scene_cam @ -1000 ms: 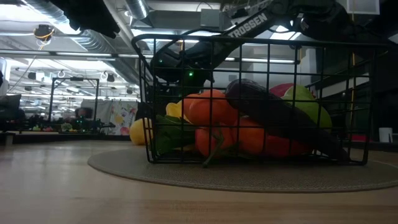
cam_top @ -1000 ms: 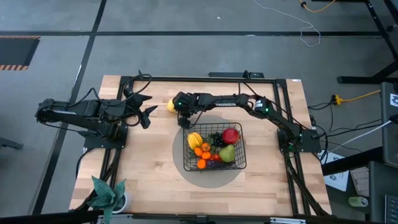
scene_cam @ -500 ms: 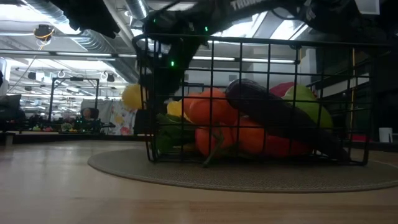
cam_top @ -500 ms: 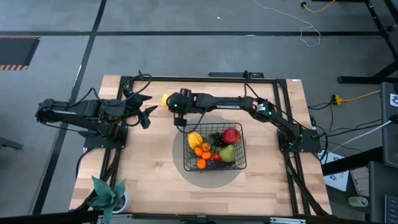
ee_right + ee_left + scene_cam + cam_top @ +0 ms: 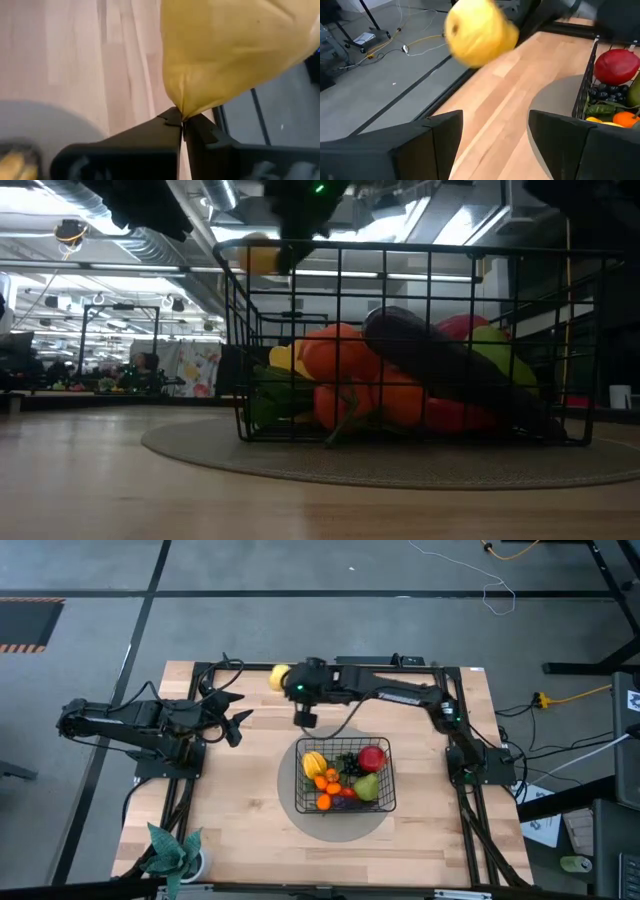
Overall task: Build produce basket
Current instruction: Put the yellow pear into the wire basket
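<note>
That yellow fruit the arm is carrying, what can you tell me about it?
The yellow fruit is smooth, rounded and plain yellow, with a small dimple at one end; it looks like plastic. The right gripper pinches it, its fingers almost closed on a narrow part of it. It hangs in the air above the table, beyond the far-left corner of the basket, and touches nothing else.

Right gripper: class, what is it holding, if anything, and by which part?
The right gripper holds a yellow fruit, raised above the table. Its jaws are shut on a thin pointed tip of it.
</note>
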Robot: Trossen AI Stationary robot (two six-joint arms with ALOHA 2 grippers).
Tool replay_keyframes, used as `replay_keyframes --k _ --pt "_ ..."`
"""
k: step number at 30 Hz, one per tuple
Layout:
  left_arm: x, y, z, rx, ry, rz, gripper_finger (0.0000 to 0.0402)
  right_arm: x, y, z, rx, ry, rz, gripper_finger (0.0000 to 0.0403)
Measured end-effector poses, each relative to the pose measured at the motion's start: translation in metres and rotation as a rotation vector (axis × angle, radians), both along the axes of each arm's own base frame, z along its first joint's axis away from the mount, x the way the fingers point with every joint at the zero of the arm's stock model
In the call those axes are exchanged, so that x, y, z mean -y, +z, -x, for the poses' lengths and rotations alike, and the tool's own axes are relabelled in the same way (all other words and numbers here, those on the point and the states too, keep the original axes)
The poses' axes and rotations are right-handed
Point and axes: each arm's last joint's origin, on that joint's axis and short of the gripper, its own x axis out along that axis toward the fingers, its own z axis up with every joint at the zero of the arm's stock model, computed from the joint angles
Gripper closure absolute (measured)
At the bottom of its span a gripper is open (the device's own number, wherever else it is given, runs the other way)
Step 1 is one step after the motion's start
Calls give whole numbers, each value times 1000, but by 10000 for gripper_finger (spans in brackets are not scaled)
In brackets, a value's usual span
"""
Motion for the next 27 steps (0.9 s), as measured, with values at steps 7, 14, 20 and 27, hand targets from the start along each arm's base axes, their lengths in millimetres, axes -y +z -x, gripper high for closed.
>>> replay_keyframes --k 7,14,20,27 --pt "0 0 0 1 -7 3 184 -40 34 56 -169 -15 -207 403" --pt "0 1 -1 17 -7 5 184 -106 35 79 -330 44 -360 403" --pt "0 2 -1 19 -8 5 184 -156 30 88 -407 238 -459 403" --pt "1 0 -1 29 -21 43 184 -174 9 92 -490 221 -428 382"
